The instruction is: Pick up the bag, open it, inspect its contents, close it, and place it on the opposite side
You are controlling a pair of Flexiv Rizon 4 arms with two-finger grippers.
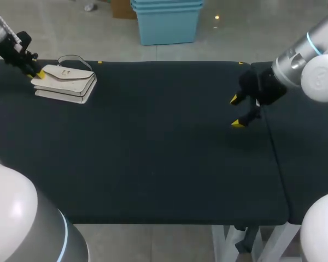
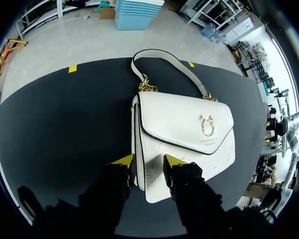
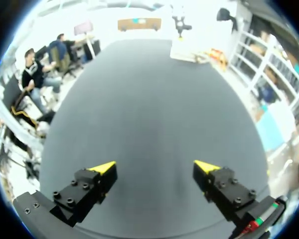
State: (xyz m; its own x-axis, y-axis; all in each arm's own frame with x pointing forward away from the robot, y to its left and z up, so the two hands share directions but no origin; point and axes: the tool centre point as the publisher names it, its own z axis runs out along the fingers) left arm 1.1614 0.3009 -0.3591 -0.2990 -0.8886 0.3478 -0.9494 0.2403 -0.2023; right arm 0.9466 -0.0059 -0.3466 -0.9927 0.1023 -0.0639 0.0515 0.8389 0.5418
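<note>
One corner of the white bag [image 2: 184,124] sits between the narrow jaws of the left gripper [image 2: 148,162]. They look clamped on it, one yellow tip against the pleated end and the other on the top face. The bag lies flat on the dark table [image 2: 65,129], flap [image 2: 179,112] up.

I judge it light and fairly stiff, with a smooth skin that could slip under a corner pinch. The pleated end gives the firmer hold. For opening, the flap's lower edge by the gold clasp [image 2: 207,125], ahead of the jaws and off to the right finger's side, is the place.

Its long axis seems to run crosswise to the jaws, stretching past the right-hand finger. The bottom edge is nearest them, and the hinged top edge points away.

Beyond that edge the thin strap [image 2: 169,62] loops loose on the table, floppy and apt to snag.

Well apart from the bag, the right gripper [image 3: 157,168] hangs over bare table, jaws spread wide with nothing between them.
</note>
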